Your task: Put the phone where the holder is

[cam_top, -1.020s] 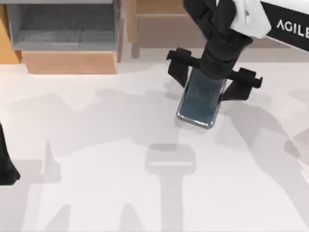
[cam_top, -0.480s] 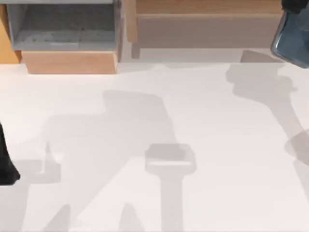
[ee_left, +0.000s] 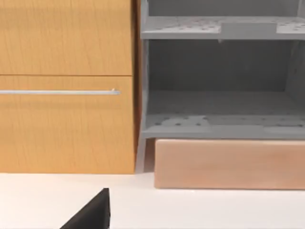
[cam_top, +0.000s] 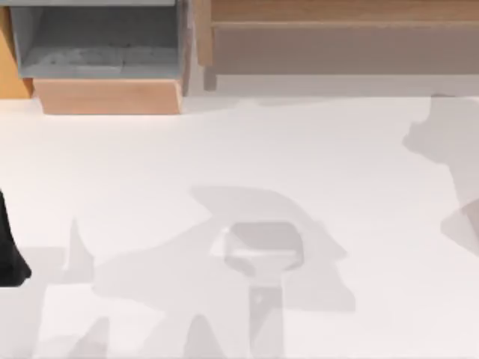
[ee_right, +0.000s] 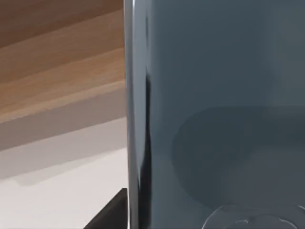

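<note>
The phone [ee_right: 214, 95] is a glossy dark blue-grey slab with a thin darker rim, very close in the right wrist view. It is held up off the white table [ee_right: 57, 191]. My right gripper [ee_right: 209, 222] is shut on it, and one dark fingertip [ee_right: 112, 214] shows beside the phone's edge. The holder is out of view. My left arm [cam_top: 9, 254] is parked at the table's left edge. A black tip of its gripper [ee_left: 93, 214] shows low in the left wrist view.
A wooden cabinet [ee_left: 66, 86] with a drawer handle stands at the table's back left, with a grey open shelf [cam_top: 97, 45] and a wooden base block [cam_top: 108, 96] beside it. A wooden board [cam_top: 337, 30] runs along the back right. Shadows lie across the white tabletop [cam_top: 224, 149].
My right gripper lifted the phone from the middle of the table, carried it to the back right and out of the top view. The shadows on the table shifted. The left arm stayed still.
</note>
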Robot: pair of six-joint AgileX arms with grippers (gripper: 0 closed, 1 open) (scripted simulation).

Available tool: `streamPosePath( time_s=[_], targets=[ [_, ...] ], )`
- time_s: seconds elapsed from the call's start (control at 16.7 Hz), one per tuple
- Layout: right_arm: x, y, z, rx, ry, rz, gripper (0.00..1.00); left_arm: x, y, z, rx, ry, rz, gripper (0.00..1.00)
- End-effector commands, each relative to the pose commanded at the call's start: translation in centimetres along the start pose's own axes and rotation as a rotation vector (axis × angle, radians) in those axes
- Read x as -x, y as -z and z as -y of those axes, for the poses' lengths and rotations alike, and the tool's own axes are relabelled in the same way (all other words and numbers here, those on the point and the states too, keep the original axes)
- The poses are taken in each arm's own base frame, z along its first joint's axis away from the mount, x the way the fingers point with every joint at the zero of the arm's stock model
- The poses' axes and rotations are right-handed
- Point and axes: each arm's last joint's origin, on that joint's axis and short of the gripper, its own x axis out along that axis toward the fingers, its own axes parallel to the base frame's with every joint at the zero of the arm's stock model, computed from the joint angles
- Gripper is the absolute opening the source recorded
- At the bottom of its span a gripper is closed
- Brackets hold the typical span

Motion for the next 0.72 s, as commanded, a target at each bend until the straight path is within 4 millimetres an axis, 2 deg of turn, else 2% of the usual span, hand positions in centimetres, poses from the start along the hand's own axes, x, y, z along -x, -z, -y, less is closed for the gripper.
streamPosePath(
  time_s=[0.18,0.3,0.54,0.72],
  targets=[
    [2.1,1.0,1.6,0.04,0.022,0.111,0.0,0.0,0.0,0.0,0.0,0.0,0.0,1.0],
    [2.6,2.3,2.6,0.058,0.041,0.142,0.0,0.0,0.0,0.0,0.0,0.0,0.0,1.0],
    [2.6,5.3,4.5,0.093,0.088,0.152,0.0,0.0,0.0,0.0,0.0,0.0,0.0,1.0],
    [1.8,8.4,6.0,0.125,0.128,0.118,0.0,0.0,0.0,0.0,0.0,0.0,0.0,1.0]
  ],
)
